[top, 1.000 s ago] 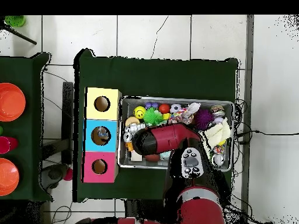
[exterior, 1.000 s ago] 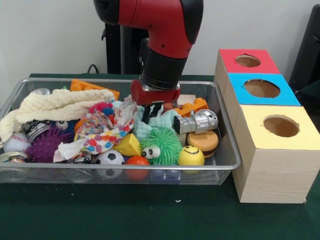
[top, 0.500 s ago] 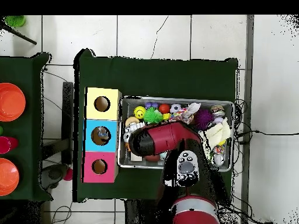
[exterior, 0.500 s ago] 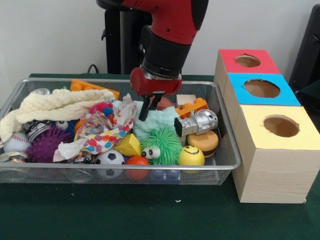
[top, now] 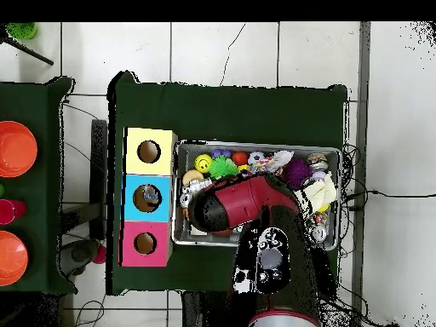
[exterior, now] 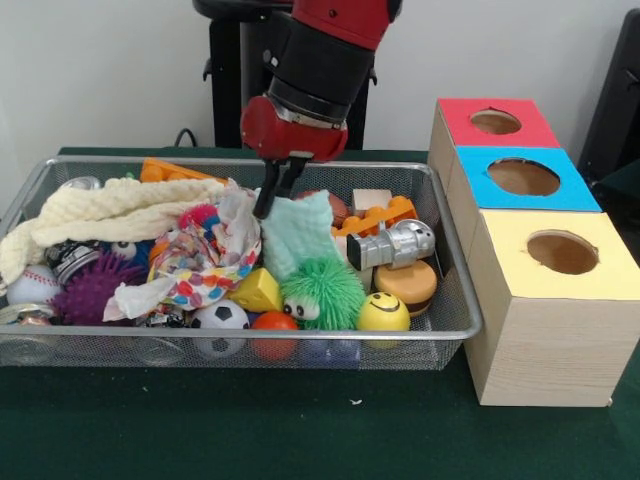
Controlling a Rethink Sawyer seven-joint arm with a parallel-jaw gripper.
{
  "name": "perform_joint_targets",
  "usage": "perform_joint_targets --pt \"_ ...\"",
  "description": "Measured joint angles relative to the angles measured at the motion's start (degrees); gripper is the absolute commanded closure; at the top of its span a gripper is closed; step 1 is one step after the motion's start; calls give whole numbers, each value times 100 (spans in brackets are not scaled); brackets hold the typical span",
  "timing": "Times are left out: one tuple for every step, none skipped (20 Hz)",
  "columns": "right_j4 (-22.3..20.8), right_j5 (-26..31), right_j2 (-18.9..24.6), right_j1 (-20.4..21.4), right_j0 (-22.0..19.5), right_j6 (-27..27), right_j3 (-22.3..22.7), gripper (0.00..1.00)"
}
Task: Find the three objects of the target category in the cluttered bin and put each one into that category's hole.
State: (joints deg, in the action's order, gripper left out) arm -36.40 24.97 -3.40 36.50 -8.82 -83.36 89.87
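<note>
The wire bin (exterior: 455, 300) is spread wide under the gripper (exterior: 272, 196). Three boxes with round holes (exterior: 523, 177) are set off to one side. A soft, floppy mint cloth (exterior: 302, 235) is pinched by the gripper and hangs just below it. It should be lifted slowly so nothing snags.

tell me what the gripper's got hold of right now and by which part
The gripper is shut on the mint-green cloth, pinching it at its top edge so the rest hangs down over the wire bin.
</note>
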Motion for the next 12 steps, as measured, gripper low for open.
perform_joint_targets --pt "-12 14 18 30 -44 0 0 100" --pt "-25 28 36 60 -88 0 1 100" --pt "-27 34 64 88 -145 0 1 100" --pt "-28 36 128 131 -282 1 1 100" --pt "-28 37 193 174 -419 1 1 100" --pt "-29 37 260 201 -549 2 0 100" --pt "-29 37 327 228 -679 2 0 100" --pt "-28 37 372 242 -765 2 -2 100" --pt "-29 39 476 269 -967 6 -10 100" --pt "-39 49 586 291 -1175 24 -17 100" --pt "-51 51 635 299 -1263 38 -20 100" --pt "-63 53 683 308 -1351 53 -23 100"
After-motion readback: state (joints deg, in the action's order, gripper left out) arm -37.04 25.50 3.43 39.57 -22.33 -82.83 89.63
